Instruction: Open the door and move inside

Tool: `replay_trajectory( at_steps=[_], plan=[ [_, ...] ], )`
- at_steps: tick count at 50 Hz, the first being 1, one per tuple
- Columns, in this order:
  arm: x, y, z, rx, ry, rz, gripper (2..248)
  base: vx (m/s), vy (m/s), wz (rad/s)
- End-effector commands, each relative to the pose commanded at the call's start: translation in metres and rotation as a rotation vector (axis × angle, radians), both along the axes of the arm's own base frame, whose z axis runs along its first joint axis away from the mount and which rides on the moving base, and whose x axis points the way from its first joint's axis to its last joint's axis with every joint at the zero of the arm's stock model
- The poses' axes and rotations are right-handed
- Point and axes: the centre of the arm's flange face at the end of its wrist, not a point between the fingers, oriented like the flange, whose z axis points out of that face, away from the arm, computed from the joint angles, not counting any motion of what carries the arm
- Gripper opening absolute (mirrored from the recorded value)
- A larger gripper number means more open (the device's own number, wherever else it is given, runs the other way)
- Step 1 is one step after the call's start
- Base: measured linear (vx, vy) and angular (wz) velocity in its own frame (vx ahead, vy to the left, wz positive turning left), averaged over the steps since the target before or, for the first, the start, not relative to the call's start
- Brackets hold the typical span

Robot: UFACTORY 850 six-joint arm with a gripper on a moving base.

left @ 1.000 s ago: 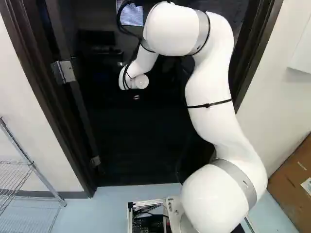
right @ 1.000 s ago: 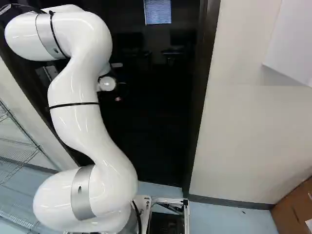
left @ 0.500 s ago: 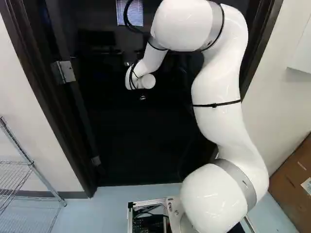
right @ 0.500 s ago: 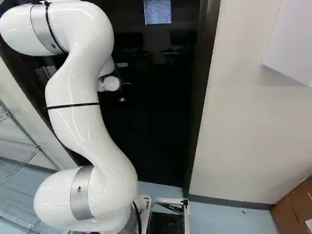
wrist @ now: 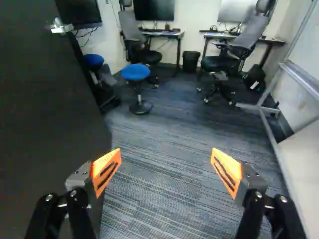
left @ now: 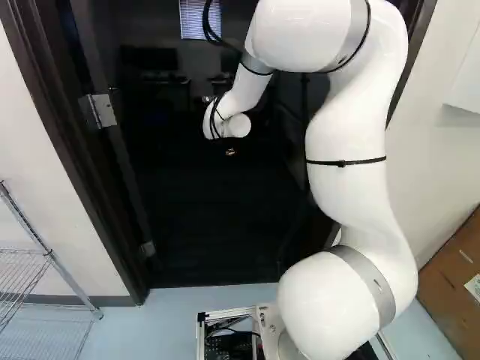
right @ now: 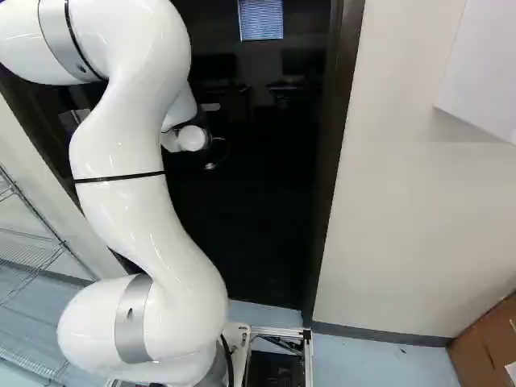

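At the doorway (right: 343, 81), claw (wrist: 165, 164) wide, nothing held. Door (wrist: 50, 109) open, right beside it on the hinge (left: 103, 111) side, face running ahead. Carpet (wrist: 169, 124) straight past the claw; next move probably forward, keeping off the door.

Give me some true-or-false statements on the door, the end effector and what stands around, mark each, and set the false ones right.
1. The dark door stands open beside the end effector. True.
2. The end effector is shut on the handle. False: its orange pads stand wide apart, nothing gripped.
3. A blue-topped stool stands ahead of the end effector. True.
4. The wire rack is at the right of the left base view. False: at the left.
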Motion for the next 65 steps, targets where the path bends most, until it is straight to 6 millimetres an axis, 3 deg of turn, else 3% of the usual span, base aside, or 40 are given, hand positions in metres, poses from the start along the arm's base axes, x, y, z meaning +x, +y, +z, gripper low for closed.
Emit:
replay_trajectory(
  at_steps=[53, 65],
  plan=[
    [-0.041, -0.078, 0.004, -0.092, 0.022, -0.003, 247, 0.000, 0.000, 0.000],
    [-0.044, -0.083, 0.004, -0.093, 0.024, -0.012, 247, 0.000, 0.000, 0.000]
  ],
)
